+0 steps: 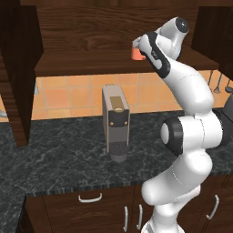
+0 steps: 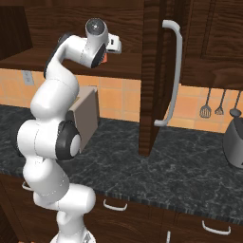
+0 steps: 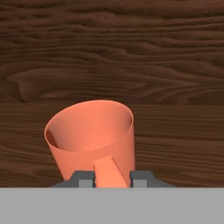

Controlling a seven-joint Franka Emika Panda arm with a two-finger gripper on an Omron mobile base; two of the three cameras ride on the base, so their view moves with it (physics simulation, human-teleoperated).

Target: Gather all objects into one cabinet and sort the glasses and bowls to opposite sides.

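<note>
One salmon-orange mug [image 1: 135, 53] is held above the open shelf [image 1: 82, 66] of the dark brown wooden cabinet in the left base view, with the white arm raised to it and the gripper [image 1: 142, 51] right at the mug's side. Below, a tan coffee machine [image 1: 115, 122] sits on the dark marbled worktop [image 1: 54, 159] against the orange tiled wall [image 1: 63, 98].

From the right base view, the arm bends up over the same coffee machine [image 2: 88, 116]; a sliver of the mug [image 2: 104, 58] peeks out beside the hand above the shelf [image 2: 126, 69]. An open cabinet door [image 2: 154, 76] with a pale handle hangs to the right, and utensils [image 2: 219, 107] hang on the wall.

In the hand view, the mug [image 3: 92, 140] is held slightly tilted above the wooden shelf [image 3: 183, 140], its handle [image 3: 108, 173] pinched between the two dark fingertips [image 3: 84, 178] of the closed gripper [image 3: 112, 179].
</note>
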